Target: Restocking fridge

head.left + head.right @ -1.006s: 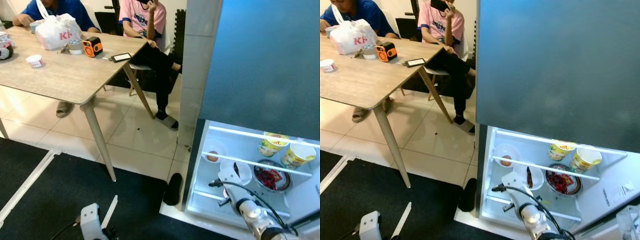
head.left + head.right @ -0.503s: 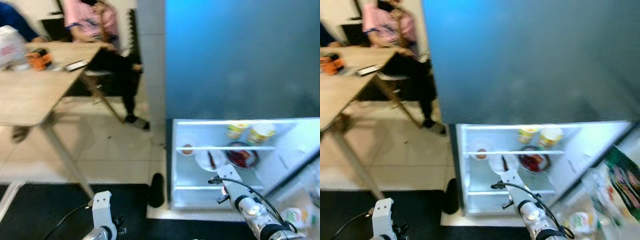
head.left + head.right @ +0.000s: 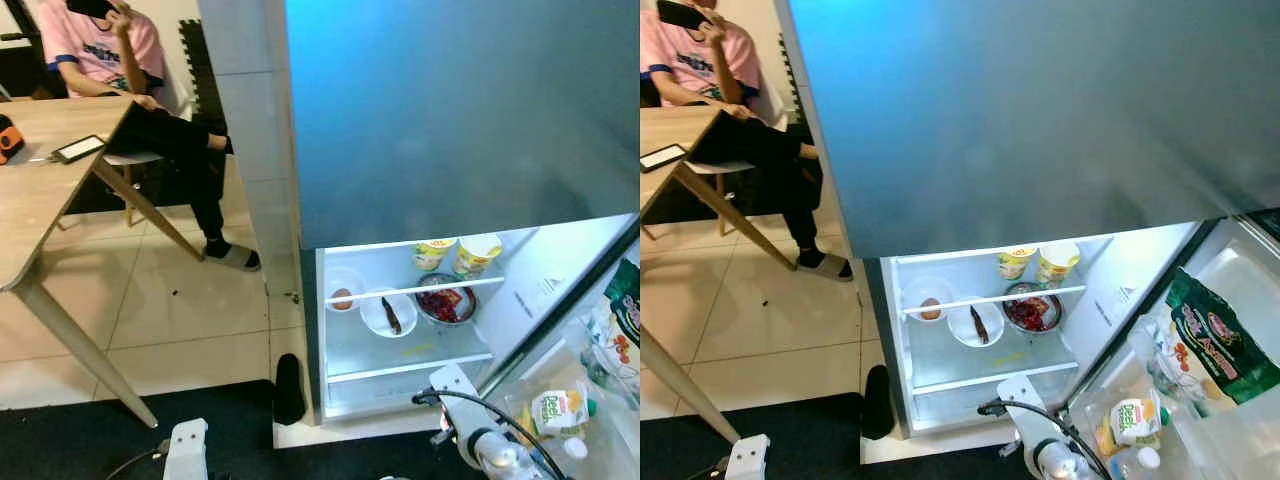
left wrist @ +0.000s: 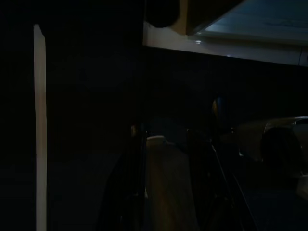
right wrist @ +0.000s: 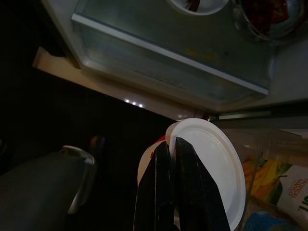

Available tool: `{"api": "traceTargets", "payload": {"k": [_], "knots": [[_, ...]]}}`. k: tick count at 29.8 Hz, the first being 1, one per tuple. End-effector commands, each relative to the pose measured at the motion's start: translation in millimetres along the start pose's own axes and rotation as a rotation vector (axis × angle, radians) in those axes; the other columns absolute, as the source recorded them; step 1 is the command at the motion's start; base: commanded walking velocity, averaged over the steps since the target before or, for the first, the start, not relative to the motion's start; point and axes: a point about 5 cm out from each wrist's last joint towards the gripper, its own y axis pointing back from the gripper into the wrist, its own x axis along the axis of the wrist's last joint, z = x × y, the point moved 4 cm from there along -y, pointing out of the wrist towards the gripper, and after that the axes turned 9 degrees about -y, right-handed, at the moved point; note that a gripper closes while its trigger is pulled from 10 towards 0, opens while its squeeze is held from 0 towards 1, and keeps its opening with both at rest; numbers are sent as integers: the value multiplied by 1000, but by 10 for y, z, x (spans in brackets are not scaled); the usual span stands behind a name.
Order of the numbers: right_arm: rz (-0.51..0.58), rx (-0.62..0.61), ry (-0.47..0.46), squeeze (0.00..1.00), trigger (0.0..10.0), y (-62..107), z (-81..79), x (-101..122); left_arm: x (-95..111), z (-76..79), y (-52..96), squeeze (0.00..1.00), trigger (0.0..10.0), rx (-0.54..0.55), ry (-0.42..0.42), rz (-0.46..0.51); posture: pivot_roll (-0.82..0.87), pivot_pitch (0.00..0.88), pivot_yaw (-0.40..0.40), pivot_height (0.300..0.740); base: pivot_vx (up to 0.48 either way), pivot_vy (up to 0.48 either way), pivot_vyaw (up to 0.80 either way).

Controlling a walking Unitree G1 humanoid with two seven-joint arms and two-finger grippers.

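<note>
While pinched at its rim — white lidded tub (image 5: 211, 168) between narrow right fingers (image 5: 192, 192), before open fridge (image 3: 990, 340).

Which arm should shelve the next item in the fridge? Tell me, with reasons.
Right. The right end effector is already shut on a white-lidded container, directly in front of the open fridge. The left arm hangs low over the dark mat, off to the fridge's left.
</note>
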Motion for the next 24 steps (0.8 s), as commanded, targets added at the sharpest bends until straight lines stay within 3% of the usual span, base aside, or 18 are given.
{"api": "traceTargets", "payload": {"k": [1, 19, 24], "knots": [[-12, 2, 7, 0, 10000, 5, 9, -35, -62, -15, 14, 0, 10000, 7, 8, -20, -8, 0, 14, 740, 0, -458, 0], [22, 13, 22, 0, 10000, -13, -26, 94, -25, -2, -5, 0, 10000, 18, -25, -26, -9, 0, 18, 740, 0, 0, 0], [18, 17, 25, 0, 10000, -12, -41, 76, -30, 12, -7, 0, 10000, 10, -35, -29, -8, 0, 18, 740, 280, 0, 0]]}}
